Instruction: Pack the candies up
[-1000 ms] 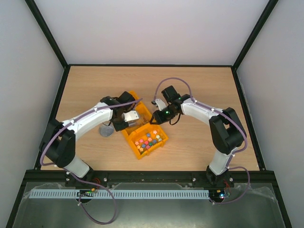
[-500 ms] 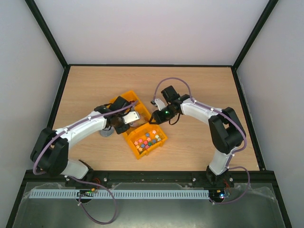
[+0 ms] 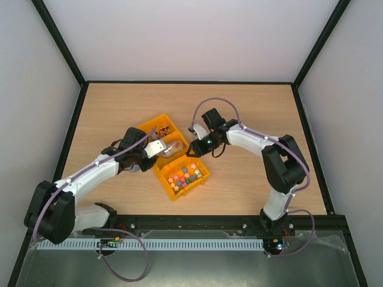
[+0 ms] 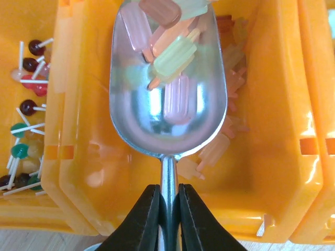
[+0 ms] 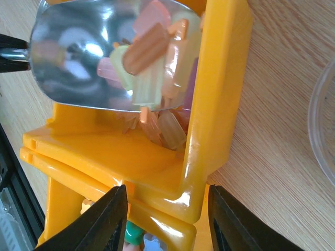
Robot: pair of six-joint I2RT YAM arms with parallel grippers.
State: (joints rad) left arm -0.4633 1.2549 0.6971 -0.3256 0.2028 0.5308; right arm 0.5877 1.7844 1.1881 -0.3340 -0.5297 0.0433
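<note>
Lower centre of the wrist view: left pincer (image 4: pixel 167 189) is clamping the metal scoop (image 4: pixel 167 120) by its handle. Its arm is swinging back toward lower left compared with a second ago. Popsicle candies (image 4: pixel 175 57) are riding in the bowl above the orange bin (image 4: pixel 272 157). Beyond, the right pincer (image 5: pixel 167 188) is holding still, jaws apart astride the bin's corner. The load looks ready for transfer.
</note>
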